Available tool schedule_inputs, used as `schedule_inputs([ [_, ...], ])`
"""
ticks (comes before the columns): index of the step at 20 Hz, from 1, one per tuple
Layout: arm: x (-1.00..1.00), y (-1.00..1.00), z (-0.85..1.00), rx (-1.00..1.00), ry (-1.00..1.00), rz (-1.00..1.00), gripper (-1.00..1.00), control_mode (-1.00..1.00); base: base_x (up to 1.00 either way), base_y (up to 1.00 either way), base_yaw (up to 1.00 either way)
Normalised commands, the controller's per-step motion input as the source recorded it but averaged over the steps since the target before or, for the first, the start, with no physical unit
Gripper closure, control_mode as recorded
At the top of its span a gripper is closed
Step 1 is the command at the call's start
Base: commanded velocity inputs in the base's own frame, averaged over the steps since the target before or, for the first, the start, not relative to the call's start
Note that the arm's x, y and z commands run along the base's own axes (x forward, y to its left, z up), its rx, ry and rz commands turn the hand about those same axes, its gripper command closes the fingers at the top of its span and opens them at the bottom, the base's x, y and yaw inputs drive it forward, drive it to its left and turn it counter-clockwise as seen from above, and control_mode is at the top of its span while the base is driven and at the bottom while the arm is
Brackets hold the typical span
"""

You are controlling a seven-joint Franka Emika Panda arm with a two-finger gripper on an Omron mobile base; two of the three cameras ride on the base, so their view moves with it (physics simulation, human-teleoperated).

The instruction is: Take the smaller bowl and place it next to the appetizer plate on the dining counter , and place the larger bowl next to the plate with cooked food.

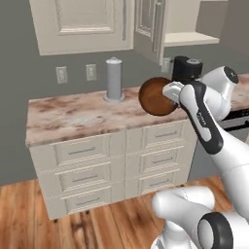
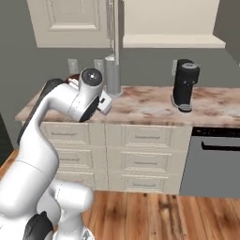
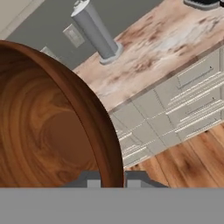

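Observation:
My gripper point(image 1: 169, 95) is shut on the rim of the smaller bowl point(image 1: 155, 96), a dark reddish-brown wooden bowl held on its side in the air, above the front edge of the wall counter. In the hand view the bowl point(image 3: 48, 127) takes up the left half, and its rim passes between my two fingertips point(image 3: 89, 180). The bowl's edge peeks from behind the arm point(image 2: 71, 78) in the right base view. The larger bowl, the appetizer plate, the plate with cooked food and the dining counter are out of view.
The marbled wall counter point(image 1: 68, 119) with cream drawers lies below the bowl. A grey cylinder point(image 1: 114, 78) stands at its back and a black coffee machine point(image 2: 185, 84) further right. An upper cabinet door point(image 1: 150, 26) hangs open above. A dishwasher front point(image 2: 215, 161) is at the right.

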Motion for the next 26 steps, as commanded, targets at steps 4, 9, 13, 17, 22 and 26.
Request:
schedule_inputs([
  [4, 0.0, 0.0, 0.0, 0.0, 0.0, 0.0, 1.0, 1.0, -0.86, 0.36, -0.18],
  [9, 0.0, 0.0, 0.0, 0.0, 0.0, 0.0, 1.0, 1.0, -0.98, 0.25, -0.16],
  [13, 0.0, 0.0, 0.0, 0.0, 0.0, 0.0, 1.0, 1.0, -1.0, 0.02, -0.14],
  [17, 0.0, 0.0, 0.0, 0.0, 0.0, 0.0, 1.0, 1.0, -1.0, 0.0, -0.1],
  [22, 0.0, 0.0, 0.0, 0.0, 0.0, 0.0, 1.0, 1.0, -1.0, 0.0, -0.05],
  [26, 0.0, 0.0, 0.0, 0.0, 0.0, 0.0, 1.0, 1.0, -1.0, 0.0, -0.03],
])
